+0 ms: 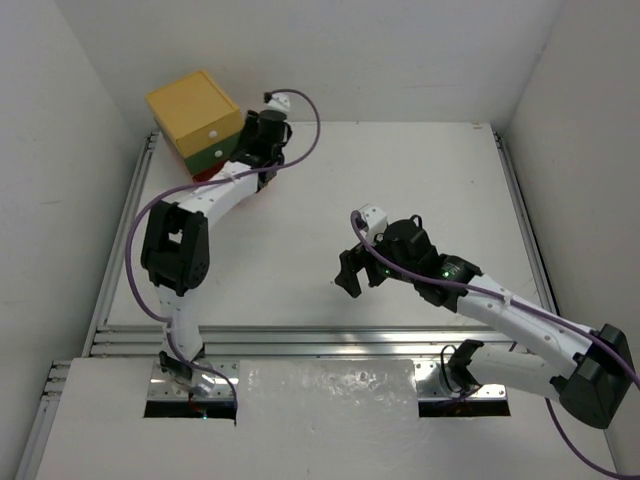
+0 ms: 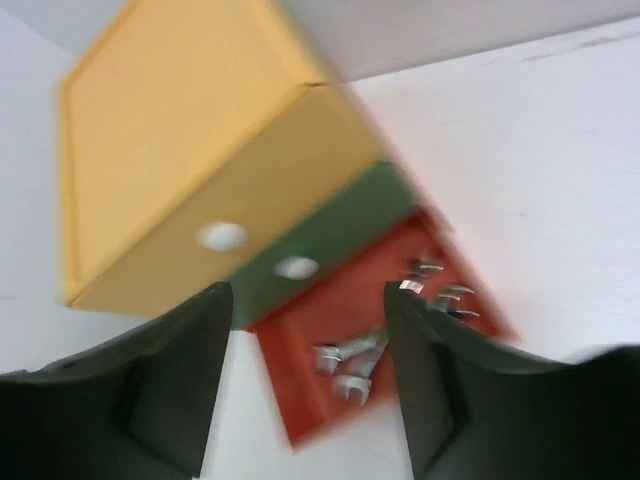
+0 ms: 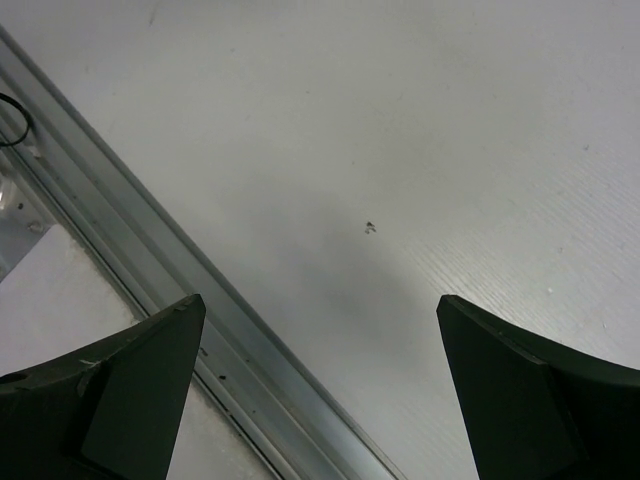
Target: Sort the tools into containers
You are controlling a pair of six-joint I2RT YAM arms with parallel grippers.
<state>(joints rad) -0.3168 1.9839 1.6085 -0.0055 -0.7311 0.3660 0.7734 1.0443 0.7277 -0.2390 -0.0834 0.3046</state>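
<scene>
The containers stand stacked at the far left corner: a yellow drawer (image 1: 193,105) (image 2: 180,150) on top, a green one (image 2: 340,225) under it, both closed and showing white knobs. The orange-red bottom drawer (image 2: 335,310) is pulled out. Silver wrenches (image 2: 350,358) lie inside it, their open ends showing. My left gripper (image 2: 308,295) (image 1: 245,150) hovers just above and in front of that drawer, open, with nothing between its fingers; the view is blurred. My right gripper (image 3: 320,305) (image 1: 351,272) is open wide over bare table near the front. No other tools are in view.
An aluminium rail (image 3: 200,300) (image 1: 300,340) runs along the table's near edge, on the near side of my right gripper. More rails line the left side (image 1: 125,230) and right side (image 1: 525,220). White walls close in the back and both sides.
</scene>
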